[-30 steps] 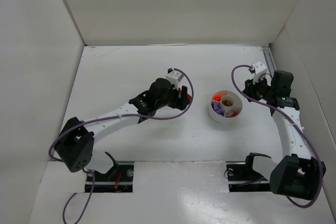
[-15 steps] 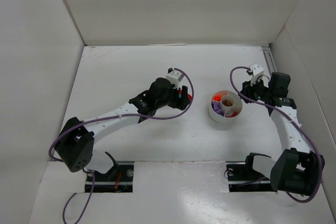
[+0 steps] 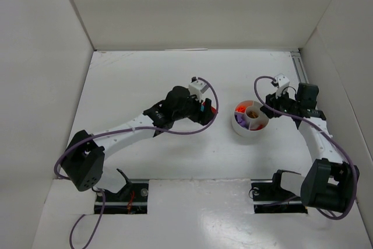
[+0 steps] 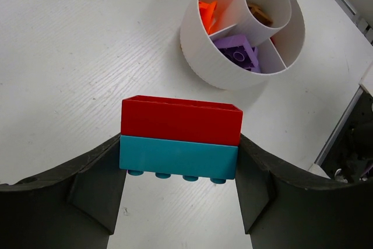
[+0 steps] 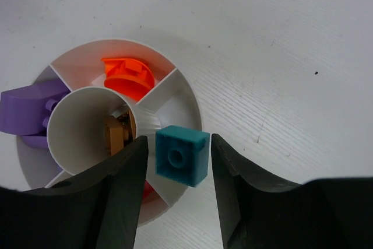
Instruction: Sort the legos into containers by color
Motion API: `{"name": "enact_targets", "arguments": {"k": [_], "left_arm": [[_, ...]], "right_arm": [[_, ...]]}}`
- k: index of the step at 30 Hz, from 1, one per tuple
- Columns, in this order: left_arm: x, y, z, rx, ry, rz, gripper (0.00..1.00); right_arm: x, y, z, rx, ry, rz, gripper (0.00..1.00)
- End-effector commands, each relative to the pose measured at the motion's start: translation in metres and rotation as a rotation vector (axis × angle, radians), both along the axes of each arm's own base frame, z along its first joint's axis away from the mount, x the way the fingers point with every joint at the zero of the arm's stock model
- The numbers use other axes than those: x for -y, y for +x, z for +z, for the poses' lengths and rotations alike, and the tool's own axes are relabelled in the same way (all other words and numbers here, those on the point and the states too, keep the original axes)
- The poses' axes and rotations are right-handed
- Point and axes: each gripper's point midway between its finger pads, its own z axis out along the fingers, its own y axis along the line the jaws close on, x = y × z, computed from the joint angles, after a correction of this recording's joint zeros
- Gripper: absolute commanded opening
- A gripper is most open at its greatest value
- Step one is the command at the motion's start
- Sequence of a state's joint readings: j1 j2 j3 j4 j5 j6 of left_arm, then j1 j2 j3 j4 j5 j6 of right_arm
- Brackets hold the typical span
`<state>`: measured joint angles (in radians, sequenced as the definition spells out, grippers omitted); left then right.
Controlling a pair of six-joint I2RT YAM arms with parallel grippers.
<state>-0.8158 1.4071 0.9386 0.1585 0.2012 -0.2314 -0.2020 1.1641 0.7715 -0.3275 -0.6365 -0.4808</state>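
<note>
- The small teal lego [image 5: 182, 155] is between the fingers of your right end effector [image 5: 178, 164], which is opening to release it. It hangs above the white bowl [image 4: 204, 56], not yet in it.
- Straight under that piece is the one bare wedge [image 5: 175, 106], on the bowl's side toward the right edge of the tabletop [image 3: 145, 80]. The coming move looks like a plain drop with no sideways travel.
- The neighbouring wedges hold an orange piece [image 5: 125, 77] and a mostly hidden red piece [image 5: 147, 189]. A purple piece [image 5: 26, 112] lies across the bowl, and a brown piece [image 5: 116, 135] sits in the centre cup [image 5: 76, 123].
- The bowl stands right of the tabletop's middle, nearer the right edge than the left.
- Your left end effector [image 4: 179, 144] is closed on a red brick [image 4: 180, 119] stacked on a teal brick [image 4: 178, 157], their long axis spanning the gap between its fingers [image 4: 87, 185].
- From it the bowl lies toward the right edge, near but apart. The right arm is the nearer, so let it go first.
- I judge the two-colour stack needs splitting before either half can be sorted.
</note>
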Motion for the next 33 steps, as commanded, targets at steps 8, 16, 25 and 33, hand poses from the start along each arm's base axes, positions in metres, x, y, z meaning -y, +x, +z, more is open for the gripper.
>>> {"name": "enact_targets", "arguments": {"k": [8,16,25,33], "left_arm": [[0.016,-0.014,0.023,0.089,-0.047,-0.122,0.5],[0.029,-0.034,0.036,0.222,-0.027,-0.307,0.46],[0.048,-0.04,0.096,0.59,-0.041,-0.245,0.45],[0.052,-0.054,0.135,0.779,-0.139,-0.147,0.48]], "right_arm": [[-0.003,0.005,0.021,0.064,0.004,0.033,0.62],[-0.015,-0.011,0.093,0.228,-0.046,0.135,0.76],[-0.083,-0.069,0.149,0.274,0.291,0.384,0.99],[-0.127,-0.098,0.179,0.183,0.473,0.527,0.99]]}}
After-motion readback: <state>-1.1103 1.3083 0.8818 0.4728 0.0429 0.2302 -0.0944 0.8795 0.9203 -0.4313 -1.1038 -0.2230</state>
